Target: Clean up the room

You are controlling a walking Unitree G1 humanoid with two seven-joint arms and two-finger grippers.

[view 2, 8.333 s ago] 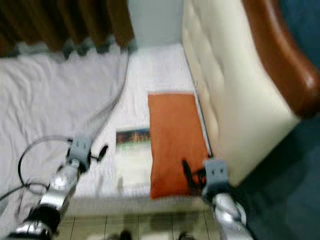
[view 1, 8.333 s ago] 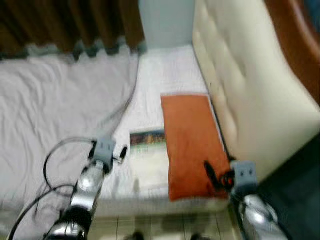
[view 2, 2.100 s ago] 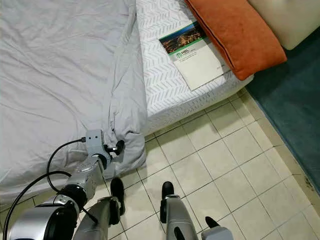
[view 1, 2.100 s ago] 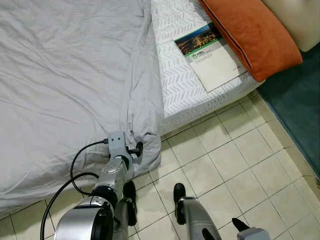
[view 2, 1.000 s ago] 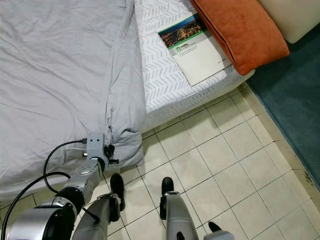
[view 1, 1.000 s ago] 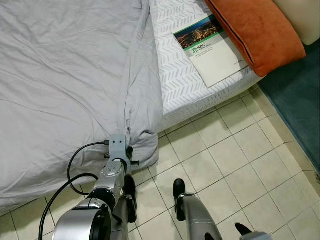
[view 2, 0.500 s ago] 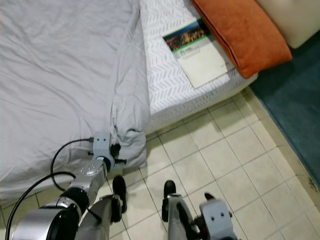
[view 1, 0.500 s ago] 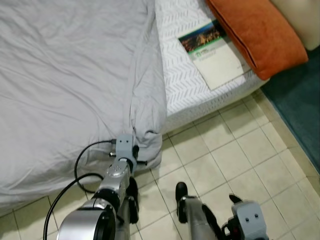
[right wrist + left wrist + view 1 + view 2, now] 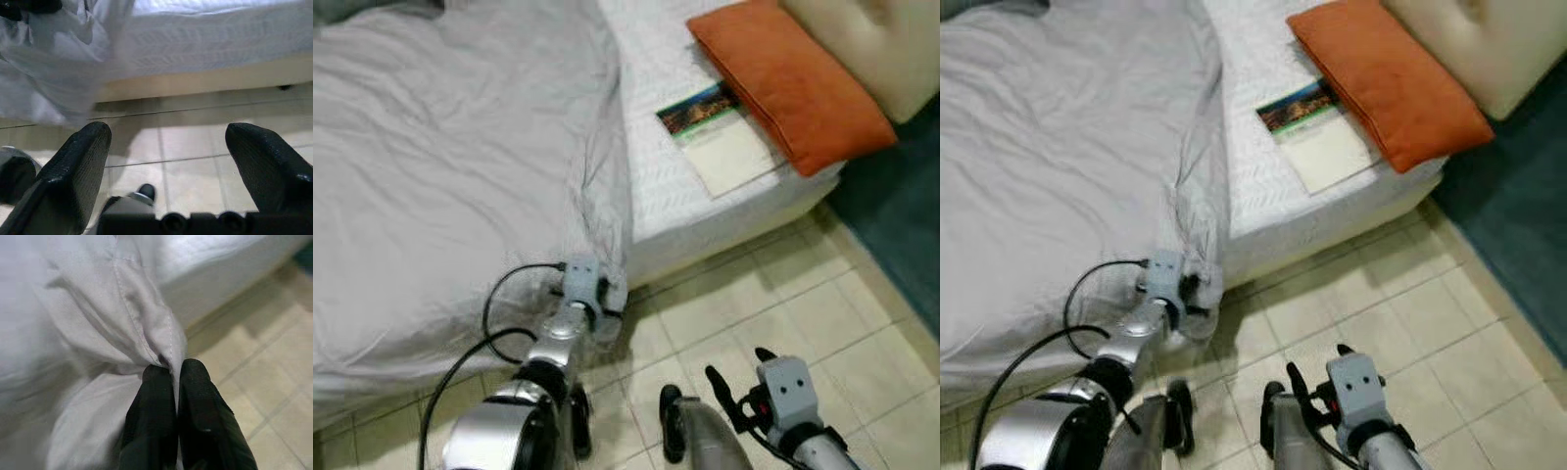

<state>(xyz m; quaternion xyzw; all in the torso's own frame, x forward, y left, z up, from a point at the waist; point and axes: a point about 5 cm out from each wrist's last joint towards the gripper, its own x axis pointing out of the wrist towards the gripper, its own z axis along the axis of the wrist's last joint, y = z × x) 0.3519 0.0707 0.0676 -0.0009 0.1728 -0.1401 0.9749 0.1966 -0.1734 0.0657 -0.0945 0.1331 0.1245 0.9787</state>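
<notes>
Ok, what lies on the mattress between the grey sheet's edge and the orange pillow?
In the left eye view, a booklet lies on the bare white mattress, between the sheet and the pillow, its far side tucked against the pillow.

Pale grey, wrinkled bed sheet [image 9: 450, 166] spread over most of the white mattress [image 9: 666, 176], its bunched corner [image 9: 146, 328] hanging over the bed edge toward the beige tiled floor [image 9: 754, 304]. The corner is pinched between the closed fingers of the left end effector [image 9: 173, 377]. Right of the sheet, a rectangular booklet with a dark photo cover [image 9: 715, 132] lies flat beside a tilted orange rectangular cushion [image 9: 793, 88].
</notes>
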